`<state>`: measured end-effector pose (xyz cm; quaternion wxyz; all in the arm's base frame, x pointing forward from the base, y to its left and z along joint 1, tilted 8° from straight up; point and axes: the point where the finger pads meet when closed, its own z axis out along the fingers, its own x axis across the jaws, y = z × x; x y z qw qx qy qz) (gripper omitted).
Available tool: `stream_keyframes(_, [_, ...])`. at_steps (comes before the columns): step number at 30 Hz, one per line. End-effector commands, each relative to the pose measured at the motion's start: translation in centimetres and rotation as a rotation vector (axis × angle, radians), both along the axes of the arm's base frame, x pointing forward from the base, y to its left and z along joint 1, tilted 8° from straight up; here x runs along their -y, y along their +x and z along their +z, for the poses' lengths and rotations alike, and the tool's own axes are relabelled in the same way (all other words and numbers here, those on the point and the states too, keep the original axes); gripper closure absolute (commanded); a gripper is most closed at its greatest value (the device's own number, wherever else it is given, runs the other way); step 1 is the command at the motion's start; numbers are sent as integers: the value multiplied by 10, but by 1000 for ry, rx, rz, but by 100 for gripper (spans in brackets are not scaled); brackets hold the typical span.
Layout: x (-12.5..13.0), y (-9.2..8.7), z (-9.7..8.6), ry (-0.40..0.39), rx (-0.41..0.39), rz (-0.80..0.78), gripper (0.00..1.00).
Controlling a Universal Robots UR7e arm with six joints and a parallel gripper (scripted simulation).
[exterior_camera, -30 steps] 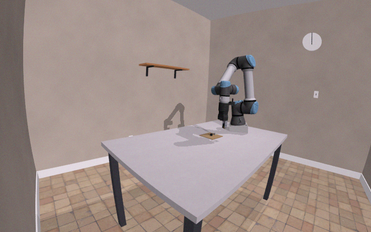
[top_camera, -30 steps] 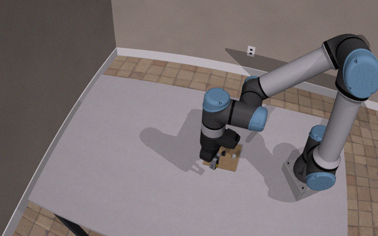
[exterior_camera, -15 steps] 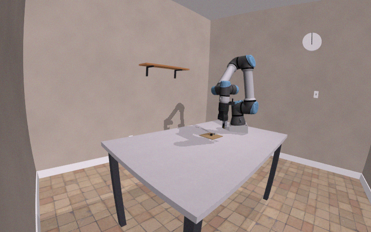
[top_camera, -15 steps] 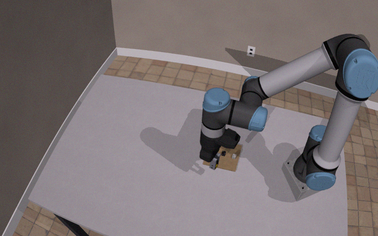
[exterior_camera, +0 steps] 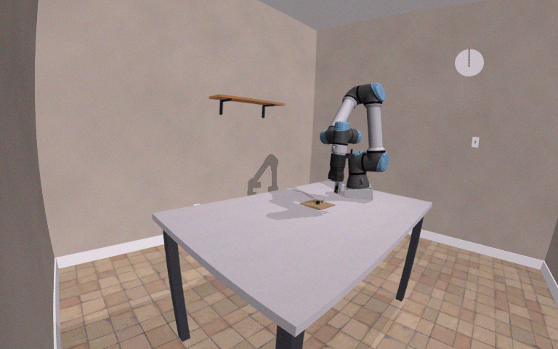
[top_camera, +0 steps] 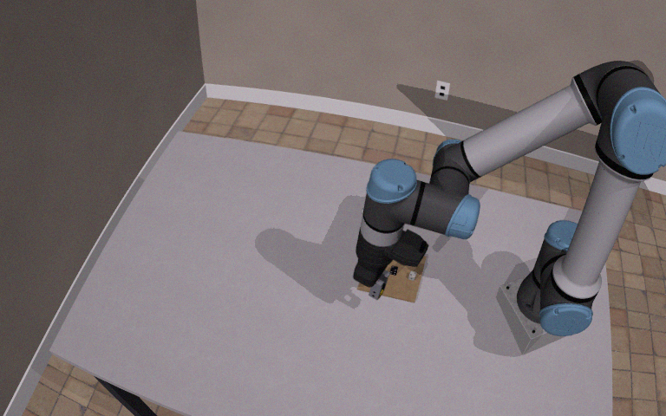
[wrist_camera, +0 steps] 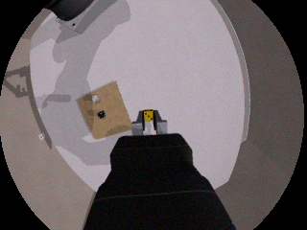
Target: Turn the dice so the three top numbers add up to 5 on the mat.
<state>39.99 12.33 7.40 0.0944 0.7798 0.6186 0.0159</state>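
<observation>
A small brown mat (top_camera: 395, 282) lies on the grey table; it also shows in the wrist view (wrist_camera: 104, 109) and in the exterior view (exterior_camera: 317, 203). A black die (top_camera: 393, 270) and a white die (top_camera: 411, 276) sit on the mat; they also show in the wrist view, black die (wrist_camera: 100, 114) and white die (wrist_camera: 96, 98). My gripper (top_camera: 377, 291) is shut on a yellow die (wrist_camera: 148, 117) and holds it in the air above the mat's front left edge. The yellow die's faces are too small to read.
The robot's base (top_camera: 532, 314) stands on the table to the right of the mat. The arm's wrist hangs over the mat's far side. A wall shelf (exterior_camera: 246, 100) is far off.
</observation>
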Motion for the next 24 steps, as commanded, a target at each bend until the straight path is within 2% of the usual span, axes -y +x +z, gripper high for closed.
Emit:
stream_keyframes(1, [0,-1,0,-12,52,5,66])
stream_keyframes(6, [-1,-1,-1,-32,132,13,66])
stream_keyframes(8, [-1,-1,-1,-32,132,13,66])
stream_keyframes(23, [-2,-6,-1,-108,444,42,66])
stream_keyframes(24, [-2,-6,-1,-108,444,42,66])
